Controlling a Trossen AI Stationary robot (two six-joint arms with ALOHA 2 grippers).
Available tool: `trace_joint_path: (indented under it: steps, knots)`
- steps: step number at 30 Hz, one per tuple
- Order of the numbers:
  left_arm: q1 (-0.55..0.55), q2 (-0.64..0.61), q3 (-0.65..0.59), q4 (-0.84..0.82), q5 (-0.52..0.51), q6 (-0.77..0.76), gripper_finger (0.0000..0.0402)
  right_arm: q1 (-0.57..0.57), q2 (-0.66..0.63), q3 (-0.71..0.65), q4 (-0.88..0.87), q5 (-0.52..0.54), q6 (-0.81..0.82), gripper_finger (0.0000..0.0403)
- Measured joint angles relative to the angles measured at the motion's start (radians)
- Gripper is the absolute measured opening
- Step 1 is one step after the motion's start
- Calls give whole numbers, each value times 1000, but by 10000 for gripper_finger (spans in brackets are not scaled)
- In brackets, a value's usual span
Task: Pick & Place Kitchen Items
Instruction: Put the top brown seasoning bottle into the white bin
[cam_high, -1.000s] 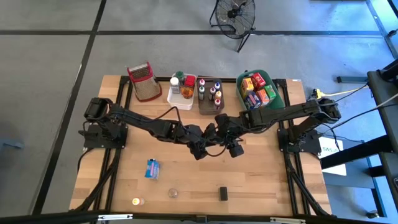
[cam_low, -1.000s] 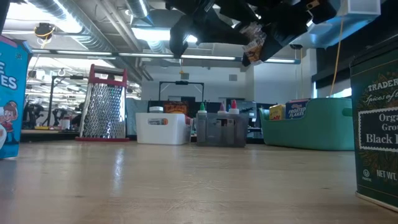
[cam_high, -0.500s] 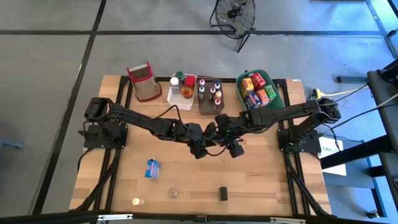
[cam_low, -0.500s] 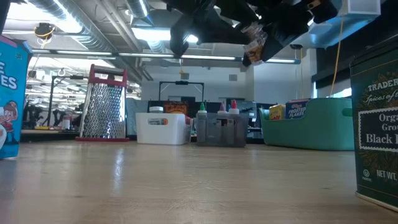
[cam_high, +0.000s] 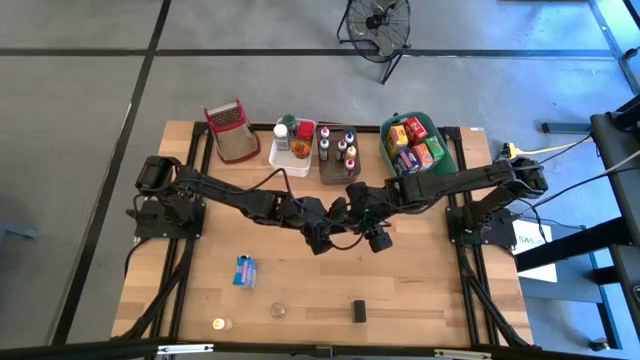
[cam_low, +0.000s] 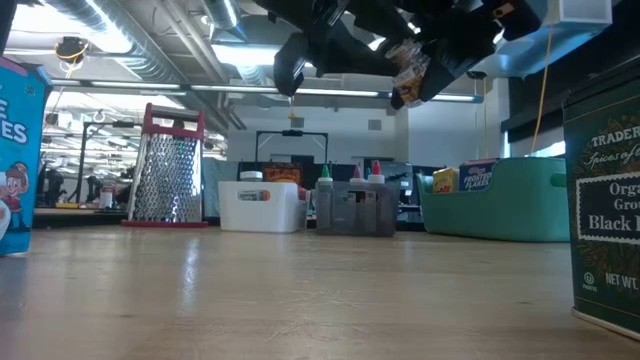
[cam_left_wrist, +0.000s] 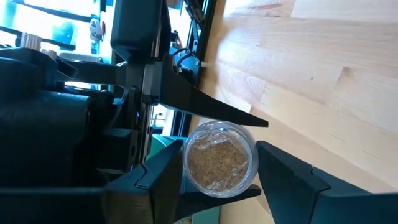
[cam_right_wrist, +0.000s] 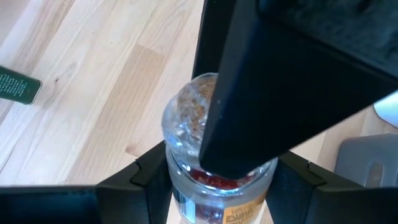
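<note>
A small clear glass spice jar (cam_low: 405, 75) with brownish flakes hangs high above the middle of the table, tilted. Both grippers meet on it. My left gripper (cam_left_wrist: 221, 168) reaches in from the table's left, and its wrist view looks at the jar's round clear end (cam_left_wrist: 221, 158). My right gripper (cam_right_wrist: 214, 168) comes from the right, with the jar's labelled body (cam_right_wrist: 193, 205) between its fingers. In the high view the two wrists (cam_high: 340, 212) hide the jar. One finger of the left gripper (cam_right_wrist: 267, 93) covers much of the jar in the right wrist view. My left gripper pinches the jar's glass sides (cam_left_wrist: 191, 163) between its two fingers, near the round end that faces its camera. The fingers slant down from the table's left. The jar is lifted clear of the table. My right gripper pinches the jar's body (cam_right_wrist: 177, 180) between its two fingers, at the labelled part. The fingers slant steeply down from the table's right. The jar's clear end (cam_right_wrist: 186, 115) sticks out past them, clear of the table.
Along the far edge stand a red-rimmed box grater (cam_high: 228, 130), a white bin (cam_high: 292, 150), a grey bin (cam_high: 338, 155) and a green bin (cam_high: 415, 145), the bins all holding goods. Near the front lie a blue box (cam_high: 244, 270), two small jars (cam_high: 221, 324) (cam_high: 278, 311) and a dark tin (cam_high: 358, 310).
</note>
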Motion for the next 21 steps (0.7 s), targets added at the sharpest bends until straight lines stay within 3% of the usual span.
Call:
trace_joint_path:
  steps: [12,21]
  knots:
    - [-1,0,0,0,-23,4,159,0,0,0,1,0,-7,197]
    - [-3,0,-1,16,-21,4,169,0,0,0,3,-4,-8,197]
